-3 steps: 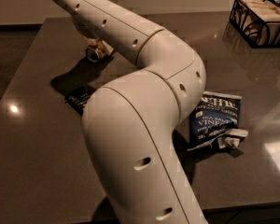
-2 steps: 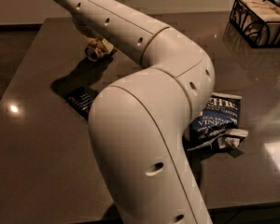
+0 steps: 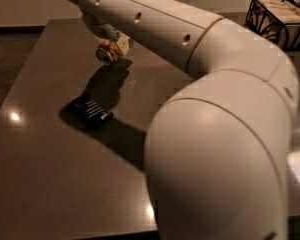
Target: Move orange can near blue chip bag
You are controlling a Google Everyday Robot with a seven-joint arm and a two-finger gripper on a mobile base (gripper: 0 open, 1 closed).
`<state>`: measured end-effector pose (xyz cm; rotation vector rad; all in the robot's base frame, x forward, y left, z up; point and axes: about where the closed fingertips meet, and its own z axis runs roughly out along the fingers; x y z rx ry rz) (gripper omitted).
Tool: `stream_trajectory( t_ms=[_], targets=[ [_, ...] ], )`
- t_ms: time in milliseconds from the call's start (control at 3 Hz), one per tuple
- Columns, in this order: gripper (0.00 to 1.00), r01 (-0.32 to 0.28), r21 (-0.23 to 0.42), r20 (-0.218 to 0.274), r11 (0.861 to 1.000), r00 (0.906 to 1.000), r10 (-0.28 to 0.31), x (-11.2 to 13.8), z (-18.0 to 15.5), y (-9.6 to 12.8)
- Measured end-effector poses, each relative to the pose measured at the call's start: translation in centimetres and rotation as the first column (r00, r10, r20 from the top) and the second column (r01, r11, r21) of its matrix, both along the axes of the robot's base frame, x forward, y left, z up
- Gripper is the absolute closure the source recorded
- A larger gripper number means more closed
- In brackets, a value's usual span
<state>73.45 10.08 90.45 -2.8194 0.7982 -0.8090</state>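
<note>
The orange can is tipped on its side with its round top facing me, above the dark table left of centre. My gripper reaches down from the top of the view and is shut on the can; its shadow falls on the table just below. The blue chip bag is hidden behind my big white arm, which fills the right half of the view.
A small black ribbed snack packet lies on the table below and left of the can. A dark wire basket with pale contents stands at the back right corner. The table's left edge runs beside a dark floor.
My arm's elbow has swung right and nearer the camera, covering the blue chip bag that showed before. The can and gripper have moved up and a little to the right.
</note>
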Motion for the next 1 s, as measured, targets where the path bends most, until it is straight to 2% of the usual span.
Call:
stream_trajectory(
  t_ms=[333, 667, 1000],
  targets=[
    [1.0, -0.006, 0.013, -0.013, 1.0, 0.9999, 0.006, -3.4, 1.2, -3.1],
    [1.0, -0.016, 0.037, -0.051, 0.999, 0.9985, 0.018, -5.9, 1.9, -5.9],
    [1.0, -0.015, 0.045, -0.059, 0.999, 0.9981, 0.017, -6.2, 1.8, -6.3]
  ],
)
